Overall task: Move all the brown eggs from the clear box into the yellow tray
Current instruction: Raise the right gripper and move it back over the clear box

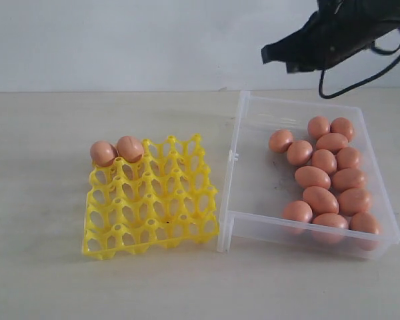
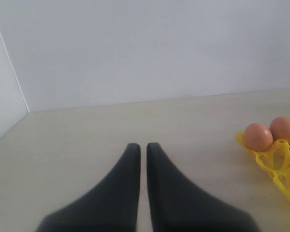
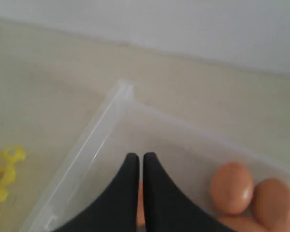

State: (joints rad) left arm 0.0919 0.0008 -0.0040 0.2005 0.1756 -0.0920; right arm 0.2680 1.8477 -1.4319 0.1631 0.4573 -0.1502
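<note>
Now, R tool (image 3: 140,155) shut, empty, over clear box (image 1: 253,180), brown eggs (image 1: 324,161) below it, L tool (image 2: 143,145) shut, empty

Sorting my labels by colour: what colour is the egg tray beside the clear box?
The egg tray is bright yellow, clearest in the exterior view.

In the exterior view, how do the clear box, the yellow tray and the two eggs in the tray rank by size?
1. clear box
2. yellow tray
3. corner egg and neighbour egg: they look alike, so no ranking between them.
</note>
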